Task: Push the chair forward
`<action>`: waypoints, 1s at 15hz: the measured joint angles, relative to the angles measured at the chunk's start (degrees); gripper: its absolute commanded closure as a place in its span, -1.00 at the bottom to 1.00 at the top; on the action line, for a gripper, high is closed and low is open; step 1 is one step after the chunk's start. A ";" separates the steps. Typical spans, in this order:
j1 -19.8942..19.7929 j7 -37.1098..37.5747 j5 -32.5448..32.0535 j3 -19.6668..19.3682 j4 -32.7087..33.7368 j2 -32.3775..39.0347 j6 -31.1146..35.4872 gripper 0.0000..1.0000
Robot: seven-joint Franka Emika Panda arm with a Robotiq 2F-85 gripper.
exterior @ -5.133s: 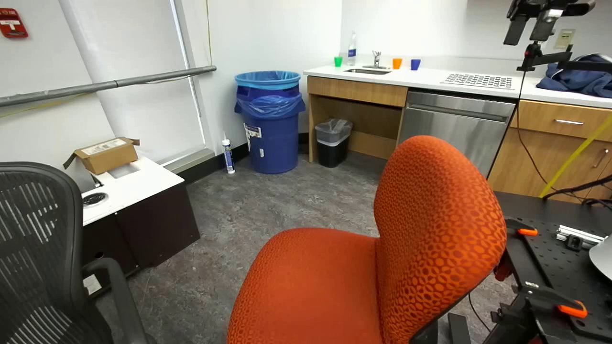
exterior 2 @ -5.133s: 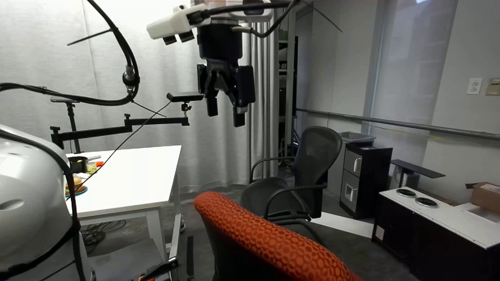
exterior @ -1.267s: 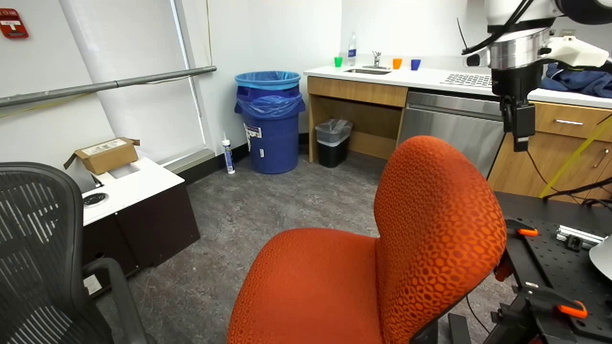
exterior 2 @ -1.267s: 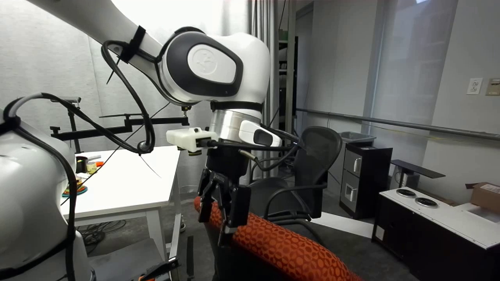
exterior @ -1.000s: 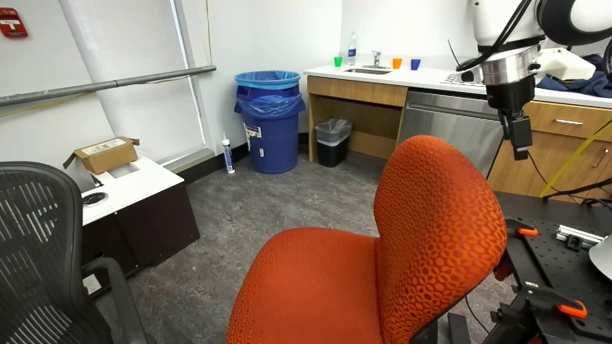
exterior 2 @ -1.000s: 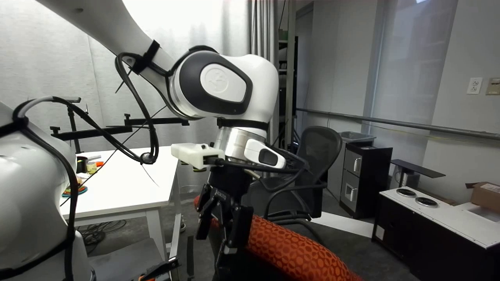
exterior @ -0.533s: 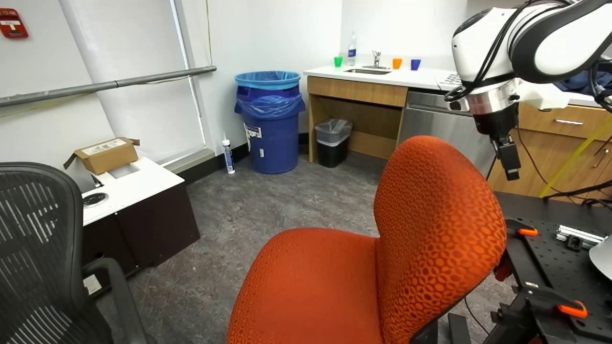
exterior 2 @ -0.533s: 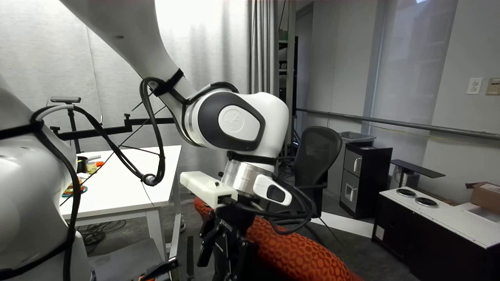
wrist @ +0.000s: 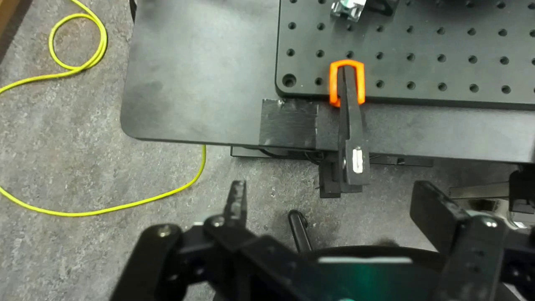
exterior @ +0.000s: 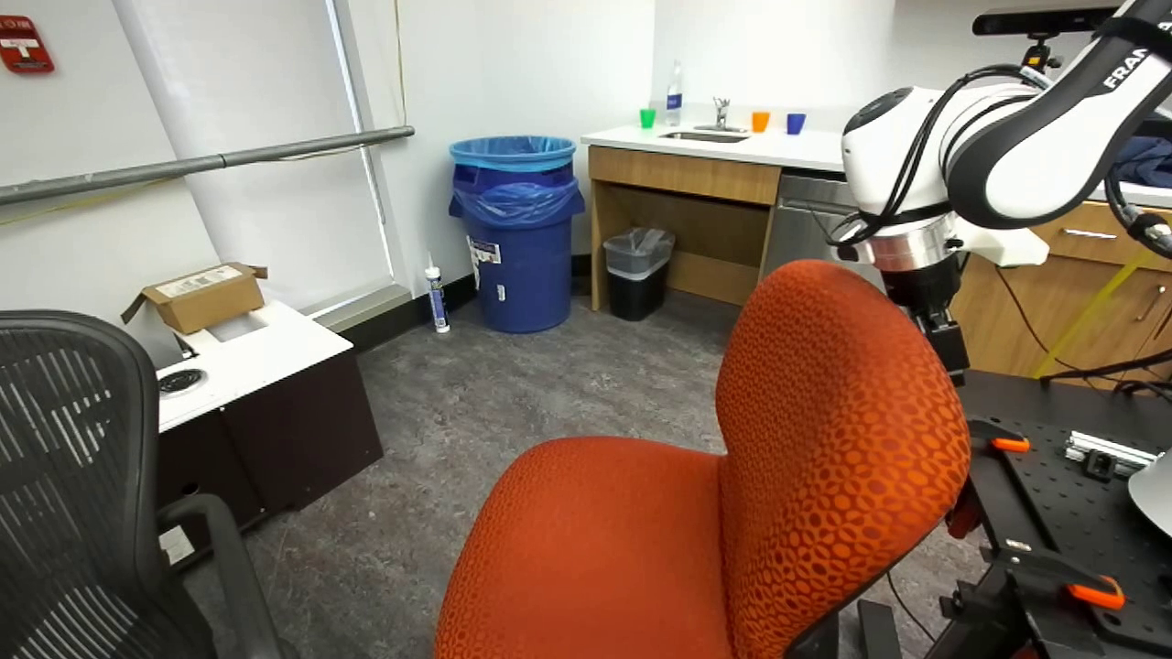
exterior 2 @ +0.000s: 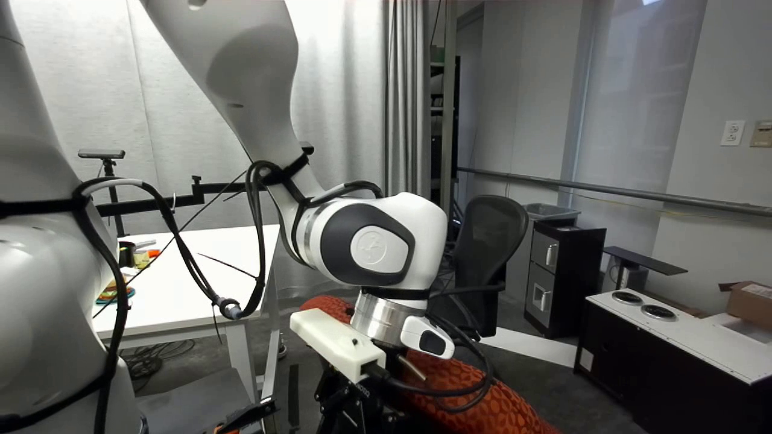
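Observation:
The chair (exterior: 604, 540) has an orange-red patterned seat and rounded backrest. Its backrest also shows in an exterior view (exterior 2: 494, 404), partly hidden by my arm. My gripper (exterior: 949, 352) is low behind the backrest, between it and the black table, tilted, and partly hidden by the backrest. In an exterior view (exterior 2: 356, 410) the fingers run off the lower edge. In the wrist view my gripper (wrist: 332, 188) is open, with nothing between its fingertips. The chair's dark back edge (wrist: 334, 252) shows below between the fingers. I cannot tell whether the gripper touches it.
The black table (exterior: 1080, 540) with orange-handled clamps (wrist: 350, 125) is right behind the gripper. A black mesh chair (exterior 2: 488, 253) and a dark cabinet with white top (exterior: 275, 430) stand beyond the orange chair. A white table (exterior 2: 223, 271) stands nearby. A yellow cable (wrist: 138, 204) lies on the floor.
My gripper has come down from high above the chair to low behind the backrest, tilting as it descends. It stays open. The chair has not visibly moved.

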 measured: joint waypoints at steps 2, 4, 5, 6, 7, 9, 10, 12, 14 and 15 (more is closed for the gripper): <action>0.04 -1.80 -0.14 -0.02 0.66 1.54 1.72 -1.00; -0.03 -3.89 -0.59 -0.24 1.39 1.88 1.90 -1.00; -0.06 -4.73 -0.95 -0.29 1.94 2.28 1.95 -1.00; -0.07 -5.60 -1.44 -0.31 2.56 2.77 1.95 -1.00; -0.07 -6.38 -1.82 -0.31 3.32 3.36 1.95 -1.00; -0.05 -7.90 -1.97 -0.20 5.29 4.88 1.98 -1.00; -0.02 -8.43 -1.97 -0.12 6.43 5.74 2.04 -1.00; 0.11 -9.39 -2.08 0.13 8.82 7.56 2.09 -1.00; 0.29 -10.18 -2.48 0.52 11.26 9.34 2.14 -1.00; 0.35 -10.42 -2.58 0.76 12.35 10.12 2.19 -1.00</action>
